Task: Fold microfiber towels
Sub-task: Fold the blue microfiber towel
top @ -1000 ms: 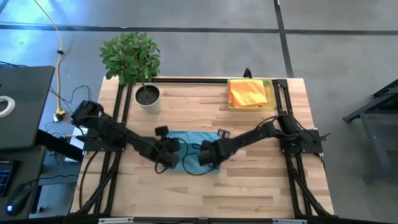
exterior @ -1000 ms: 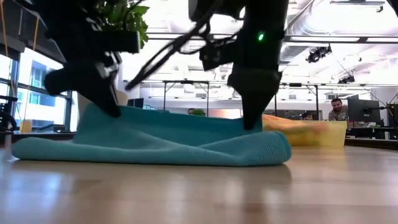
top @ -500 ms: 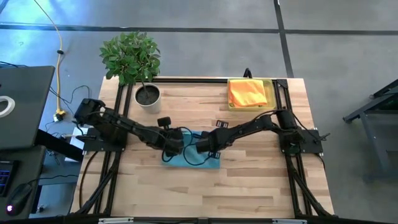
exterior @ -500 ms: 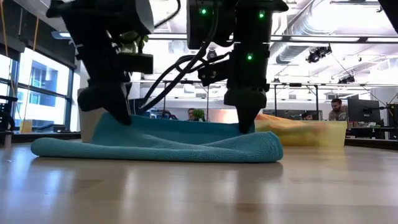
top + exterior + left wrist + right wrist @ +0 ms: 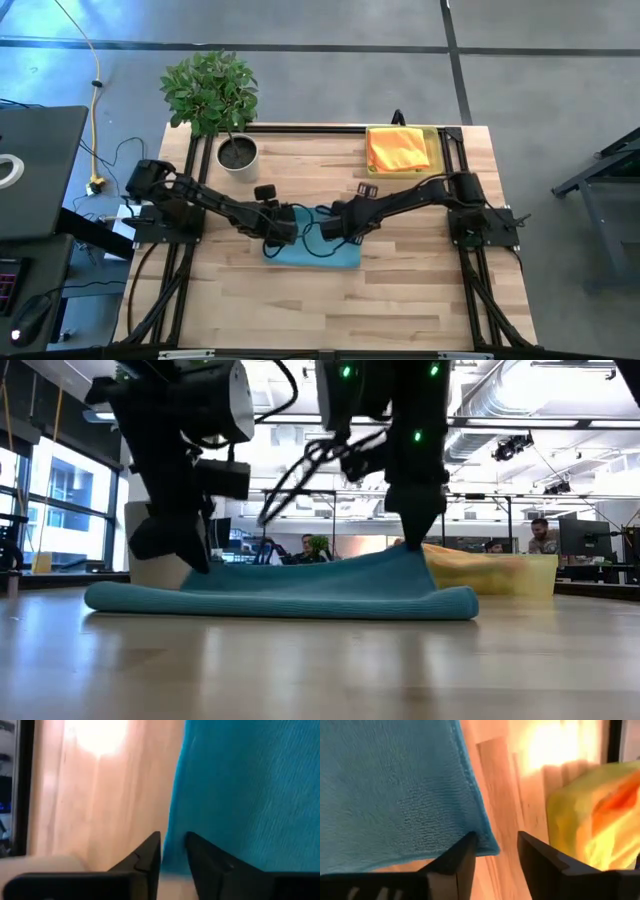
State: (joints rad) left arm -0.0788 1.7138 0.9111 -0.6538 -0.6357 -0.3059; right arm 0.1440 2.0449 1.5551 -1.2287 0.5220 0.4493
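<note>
The folded blue towel (image 5: 318,250) rests on the table (image 5: 400,300) with its far edge still raised. Its far edge is straddled by the left gripper (image 5: 173,851) and right gripper (image 5: 496,851), fingers parted, nothing clamped.

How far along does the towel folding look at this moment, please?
Done: folded orange and yellow towels lie in the yellow tray. In hand: the blue towel is doubled on the table, its far edge still raised; the left gripper and right gripper stand open at its far edge. Left: possibly another fold, then putting it away.

Grey concrete floor (image 5: 330,60) around the wooden counter (image 5: 300,300); tall windows (image 5: 60,510) at left, bright ceiling lights (image 5: 560,365) upper right
</note>
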